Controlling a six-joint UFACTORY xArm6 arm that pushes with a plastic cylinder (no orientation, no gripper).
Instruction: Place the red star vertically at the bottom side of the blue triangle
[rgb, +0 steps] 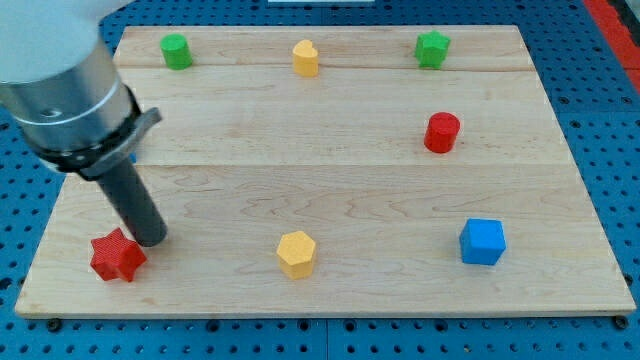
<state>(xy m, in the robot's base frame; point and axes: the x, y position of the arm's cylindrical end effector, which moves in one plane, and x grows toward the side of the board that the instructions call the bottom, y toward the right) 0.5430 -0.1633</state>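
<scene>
Wooden board (330, 180) carries: red star (117, 257) touching my tip (151, 239); yellow hexagon (296, 252), blue cube (483, 241) to tip's right; red cylinder (441, 132), green blocks (176, 51), (432, 48) and yellow block (305, 58) above.

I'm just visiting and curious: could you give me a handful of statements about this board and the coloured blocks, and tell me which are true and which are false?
1. My tip is right beside the red star. True.
2. The blue cube sits near the view's top left. False: it is at the lower right.
3. Two green blocks lie along the view's top edge. True: a green cylinder and a green star.
4. The red cylinder touches the blue cube. False: they are apart.
</scene>
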